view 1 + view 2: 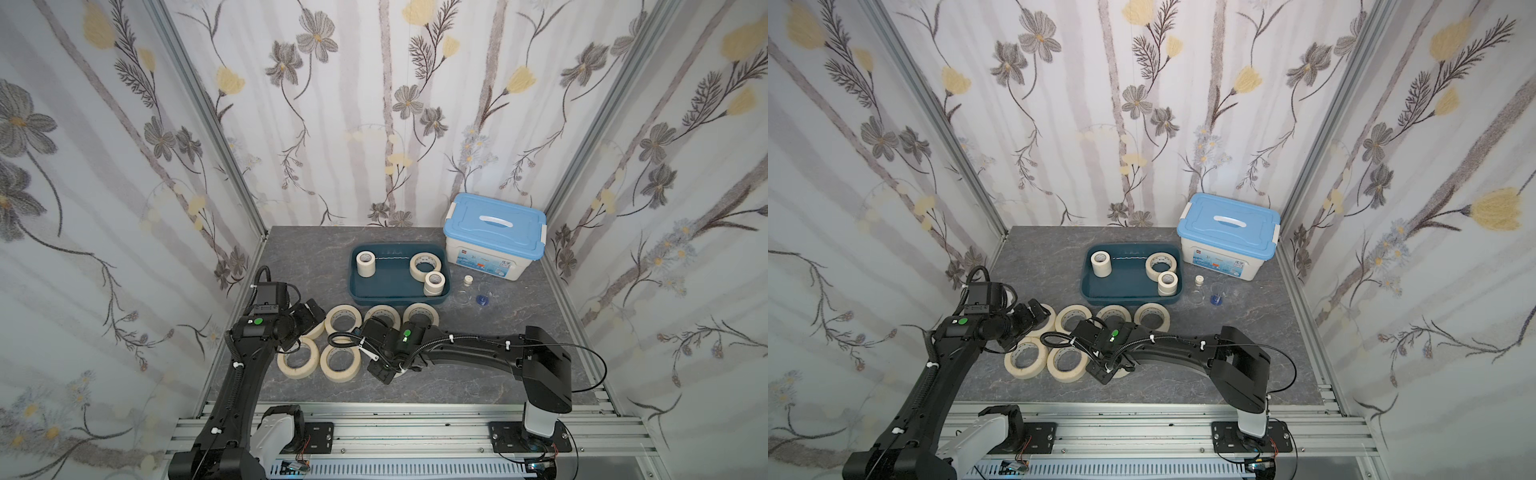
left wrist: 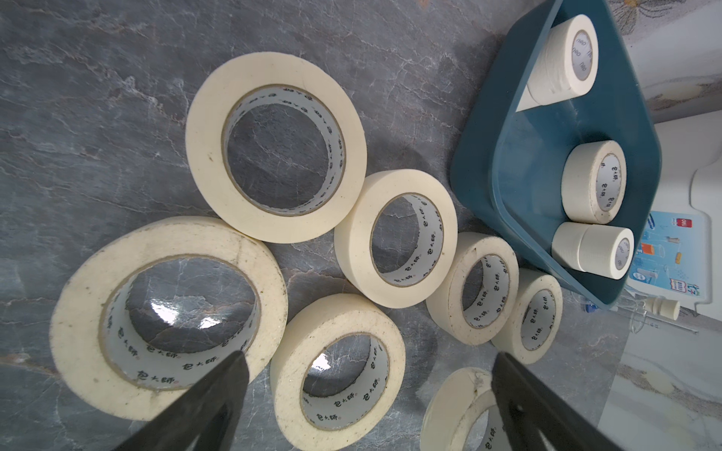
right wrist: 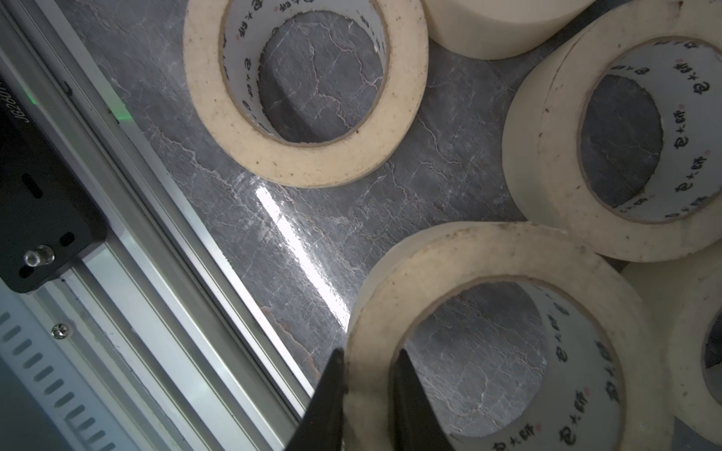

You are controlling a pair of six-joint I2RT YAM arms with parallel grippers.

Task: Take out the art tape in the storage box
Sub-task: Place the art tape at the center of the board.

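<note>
Floral walls ring your grey tabletop [image 1: 316,257]. At frame centre, your storage box [image 1: 357,286] holds 3 stacks of art tape [image 1: 420,266]. Below it, your right gripper [image 3: 367,375] is clenched on a roll's wall [image 3: 484,324]; your left gripper [image 2: 367,375] is released.

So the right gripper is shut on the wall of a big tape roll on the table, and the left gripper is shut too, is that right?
Not quite. The right gripper is indeed shut on the wall of a big tape roll, as the right wrist view shows. The left gripper is open, though: the left wrist view shows its fingers spread wide, holding nothing.
</note>
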